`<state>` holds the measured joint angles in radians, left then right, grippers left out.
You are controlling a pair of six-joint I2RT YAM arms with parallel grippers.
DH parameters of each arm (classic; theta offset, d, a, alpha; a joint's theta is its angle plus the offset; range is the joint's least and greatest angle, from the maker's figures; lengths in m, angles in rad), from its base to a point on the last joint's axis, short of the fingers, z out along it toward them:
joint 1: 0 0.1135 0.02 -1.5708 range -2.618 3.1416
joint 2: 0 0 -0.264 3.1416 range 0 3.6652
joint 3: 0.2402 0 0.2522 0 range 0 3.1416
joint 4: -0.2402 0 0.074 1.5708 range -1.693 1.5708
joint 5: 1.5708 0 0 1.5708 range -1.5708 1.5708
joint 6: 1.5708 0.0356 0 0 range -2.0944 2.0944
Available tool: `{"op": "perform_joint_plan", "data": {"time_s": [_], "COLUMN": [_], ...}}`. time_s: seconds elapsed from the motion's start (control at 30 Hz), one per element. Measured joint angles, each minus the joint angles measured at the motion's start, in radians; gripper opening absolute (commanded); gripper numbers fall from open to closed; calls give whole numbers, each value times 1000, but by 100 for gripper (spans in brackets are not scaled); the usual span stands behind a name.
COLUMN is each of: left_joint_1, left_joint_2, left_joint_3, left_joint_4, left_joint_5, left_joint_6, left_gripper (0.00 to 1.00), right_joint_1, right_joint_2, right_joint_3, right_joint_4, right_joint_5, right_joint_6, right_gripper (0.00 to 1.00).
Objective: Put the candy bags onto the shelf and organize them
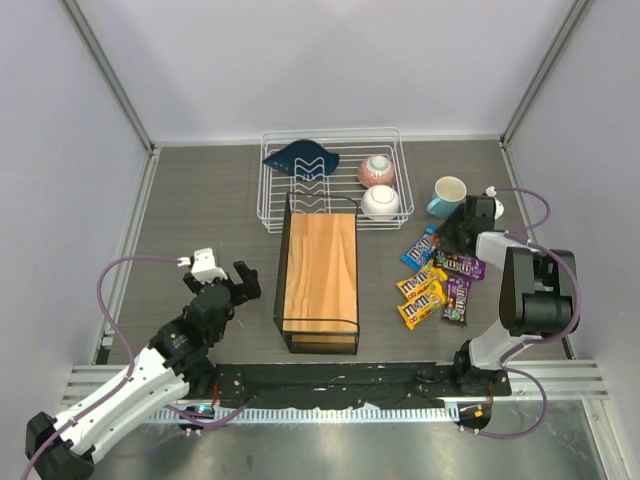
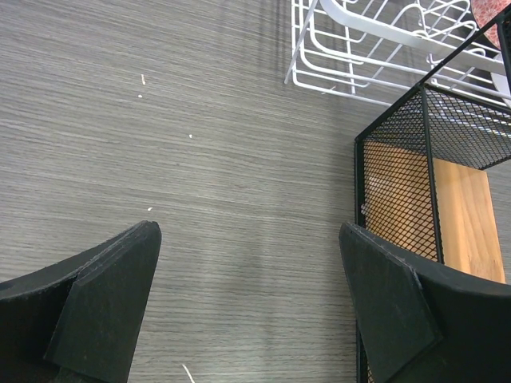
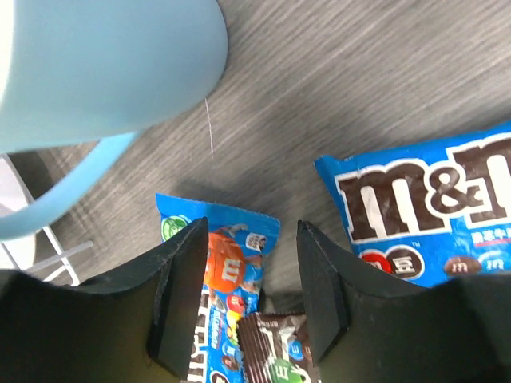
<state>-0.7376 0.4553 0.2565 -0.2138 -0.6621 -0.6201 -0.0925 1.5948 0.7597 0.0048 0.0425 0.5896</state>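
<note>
Partly between parted right jaws, blue candy bag (image 3: pixel 239 255), lying flat

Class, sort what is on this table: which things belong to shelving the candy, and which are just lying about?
For the job: candy bags, shelf.
Lying about: white wire dish rack, pink bowl, white bowl, blue mug.

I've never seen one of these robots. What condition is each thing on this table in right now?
Shelf: upright, wooden top bare.
Candy bags: lying loose on the table, right of the shelf.
Left pincer: open, empty, above bare table.
Right pincer: open, over a small blue bag, not closed on it.
Mug: upright.
Wire rack: holding two bowls.
</note>
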Motion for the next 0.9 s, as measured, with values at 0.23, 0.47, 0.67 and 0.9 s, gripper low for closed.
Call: {"op": "perform_joint_plan", "data": {"time_s": [0.23,0.47,0.67,0.9], "left_joint_1": [0,0,0,0], "left_joint_2": [-10,-26,-26,-26], "left_joint_3": [-1,-1,-1,-1], "left_joint_4": [0,0,0,-10], "left_joint_5": [0,0,0,-8], "left_joint_6": [0,0,0,-4], "left_gripper": [100,100,100,100], "right_joint_1": [-7,-8,-8,-9], "right_joint_2": [45,60,61,35], "right_joint_3": [2,-4,-18,-43], "right_joint_4": [97,126,136,129], "right_joint_5": [-51,-80,-98,-124], "right_joint_6": [19,35,42,44], "right_gripper": [41,25,2,1]}}
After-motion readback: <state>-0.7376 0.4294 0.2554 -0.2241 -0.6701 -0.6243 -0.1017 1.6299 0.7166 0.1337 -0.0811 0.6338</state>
